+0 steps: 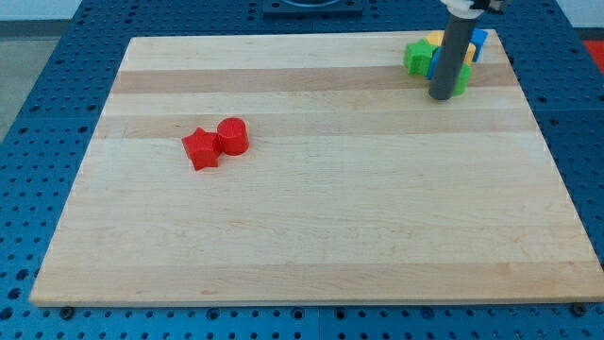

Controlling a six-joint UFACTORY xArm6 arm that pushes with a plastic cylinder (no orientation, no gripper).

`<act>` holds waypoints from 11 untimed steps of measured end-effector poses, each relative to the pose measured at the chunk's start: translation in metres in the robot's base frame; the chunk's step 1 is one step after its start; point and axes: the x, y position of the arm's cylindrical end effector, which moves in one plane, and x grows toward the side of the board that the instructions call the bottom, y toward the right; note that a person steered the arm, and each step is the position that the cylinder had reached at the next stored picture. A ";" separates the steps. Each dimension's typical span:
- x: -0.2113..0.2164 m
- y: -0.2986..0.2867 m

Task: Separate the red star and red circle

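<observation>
The near half of the bench lies bare. Further in, toward the view's left, the red star and the red circle sit touching, the circle just up and to the right of the star, so they are not yet separated.

Far off at the view's top right, my tip rests at the edge of a cluster of blocks: a green block, a blue block, a yellow block and another green block right beside the rod. The rod hides part of that cluster, so there may be more than I can count. There is no hand on this arm, only the rod, so nothing is open or clamped.

The risk, as I judge it, is twofold: leaving carelessly could drag the nearest green block along, and striking the red pair broadside would shove both together rather than split them. The seam between them is narrow.
</observation>
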 end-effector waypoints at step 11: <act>0.100 -0.304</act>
